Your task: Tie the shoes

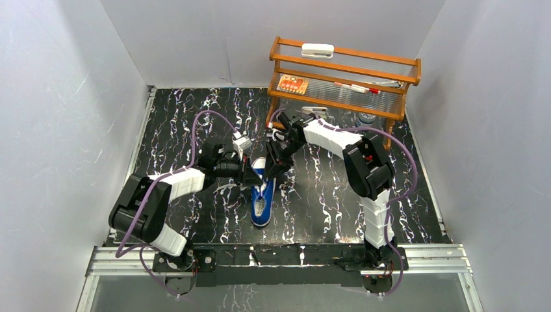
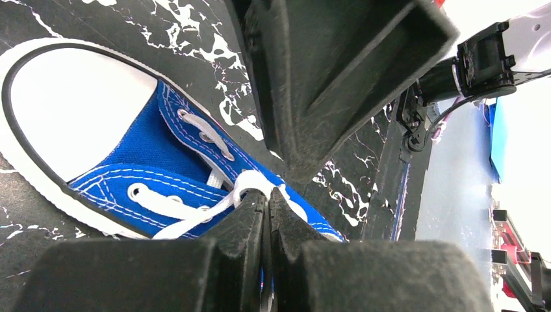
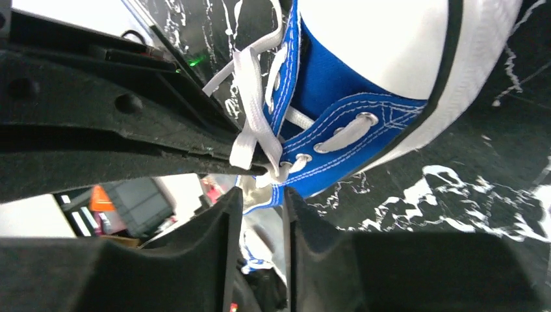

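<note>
The blue sneaker [image 1: 262,205] lies mid-table with its white toe cap pointing away from the arm bases. It shows in the left wrist view [image 2: 143,146] and the right wrist view [image 3: 338,97]. My left gripper [image 1: 249,172] is at the shoe's left side, shut [image 2: 268,194] on a white lace [image 2: 195,208] over the eyelets. My right gripper [image 1: 273,168] comes in from the far right, just above the shoe. Its jaws [image 3: 263,192] stand slightly apart with nothing between them, just below a lace loop [image 3: 250,123] that the left finger holds.
A wooden rack [image 1: 344,71] stands at the back right, with a white block [image 1: 317,49] on top, an orange card [image 1: 292,84] and a marker [image 1: 357,88] on its shelf. A tape roll [image 1: 366,118] lies beneath it. White walls enclose the black marbled table [image 1: 182,117].
</note>
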You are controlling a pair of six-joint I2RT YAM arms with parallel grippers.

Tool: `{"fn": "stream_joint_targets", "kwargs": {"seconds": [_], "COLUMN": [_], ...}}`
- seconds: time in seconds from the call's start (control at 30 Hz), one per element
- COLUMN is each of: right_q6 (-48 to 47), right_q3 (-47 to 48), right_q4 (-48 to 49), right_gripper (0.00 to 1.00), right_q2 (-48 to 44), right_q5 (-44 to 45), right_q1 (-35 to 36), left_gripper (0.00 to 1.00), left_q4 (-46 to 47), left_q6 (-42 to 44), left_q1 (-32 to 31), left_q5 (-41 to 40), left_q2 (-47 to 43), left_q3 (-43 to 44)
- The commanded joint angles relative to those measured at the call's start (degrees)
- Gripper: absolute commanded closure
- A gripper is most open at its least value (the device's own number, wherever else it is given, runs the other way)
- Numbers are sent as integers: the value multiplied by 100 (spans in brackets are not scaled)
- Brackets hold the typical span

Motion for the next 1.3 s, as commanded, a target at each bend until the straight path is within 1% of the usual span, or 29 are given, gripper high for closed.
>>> {"fn": "stream_joint_targets", "kwargs": {"seconds": [0.0,0.1,0.2,0.27,0.37,0.5,0.63,0.73,0.8,0.87,0.93,0.97,1.03,1.2,1.27], "right_q6": [-546,-477,53,276,657,1110,1236,1307,1364,1358,1353,1348,1323,1255,1233], "right_q3": [480,371,-109,-199,-244,-270,-133,-210,-240,-174,-135,-106,-23,-81,-134], "right_q4": [-1144,-1271,-706,-394,-257,-43,-195,-64,33,-31,-36,-54,-166,-277,-305], "right_gripper": [58,50,44,41,41,41,41,42,46,48,53,58,72,86,94], "right_q2": [-182,-384,-757,-923,-924,-1008,-949,-916,-879,-843,-816,-808,-804,-979,-1068], "right_q5": [580,788,756,1105,1459,2020,2679,2814,2801,2991,3125,3222,3450,3640,3627], "right_q1": [0,85,337,484,531,868,1085,1175,1213,1271,1288,1291,1300,1300,1297], "left_gripper": [97,97,97,97,97,97,97,97,97,97,97,97,97,97,97], "left_q4": [154,139,42,-11,-76,-289,-383,-282,-219,-186,-183,-195,-237,-242,-233], "left_q6": [169,172,211,216,221,300,357,267,196,165,168,172,209,222,219], "left_q1": [40,47,47,49,44,49,49,49,47,49,49,49,49,46,49], "left_q5": [45,55,61,90,132,132,117,97,97,110,123,122,116,106,106], "left_q2": [108,193,243,266,267,224,181,136,120,111,100,89,63,-13,-23], "left_q3": [225,294,383,423,451,468,447,408,388,383,370,366,357,308,297]}}
